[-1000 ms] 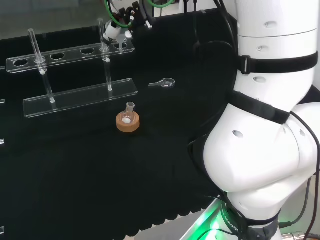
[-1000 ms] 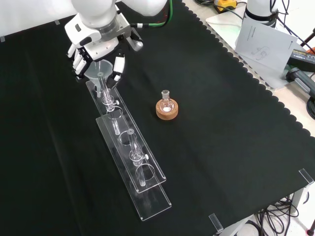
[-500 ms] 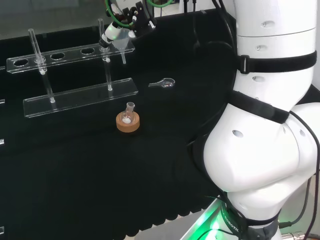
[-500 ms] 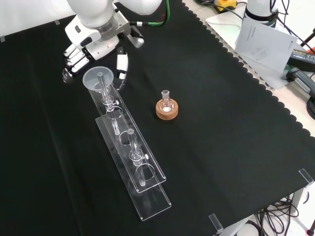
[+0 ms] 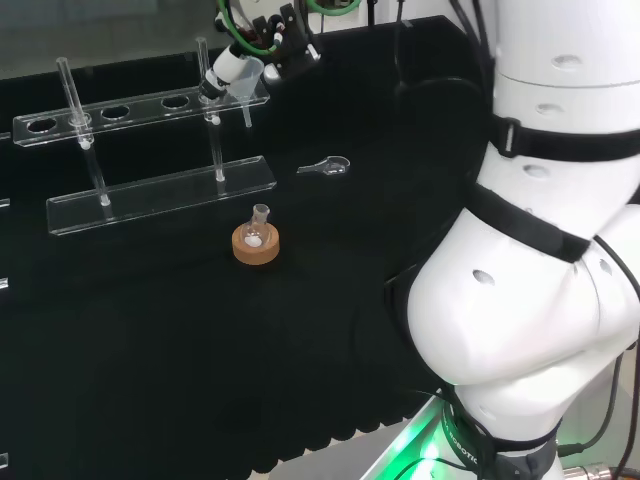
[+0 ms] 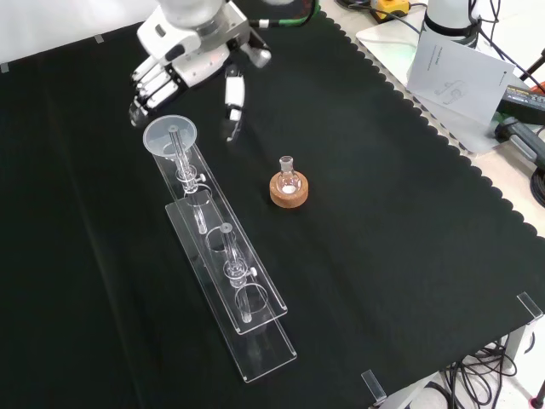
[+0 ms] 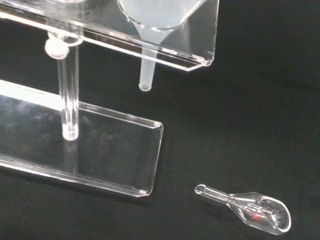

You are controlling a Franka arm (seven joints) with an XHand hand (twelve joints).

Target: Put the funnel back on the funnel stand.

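The clear funnel [image 6: 169, 136] sits in the end hole of the clear funnel stand [image 6: 232, 274], its stem hanging down through the upper shelf. In the head view the funnel [image 5: 238, 72] rests at the right end of the stand [image 5: 130, 105]. The wrist view looks past the funnel's stem [image 7: 146, 75] below the shelf [image 7: 202, 42] and above the base plate [image 7: 105, 150]. My hand [image 6: 183, 64] hovers beyond the funnel, apart from it, fingers relaxed and holding nothing. In the head view the hand [image 5: 275, 35] is just above the funnel.
A small round flask on a cork ring [image 6: 288, 186] stands right of the stand in the front view, also seen in the head view as the flask on cork [image 5: 257, 240]. A small glass flask [image 7: 255, 212] lies on the cloth near the stand's end. Papers [image 6: 451, 72] lie off the cloth.
The hand let go of the funnel, opened and drew away to the right in the front view. The funnel stays seated in the stand's end hole.
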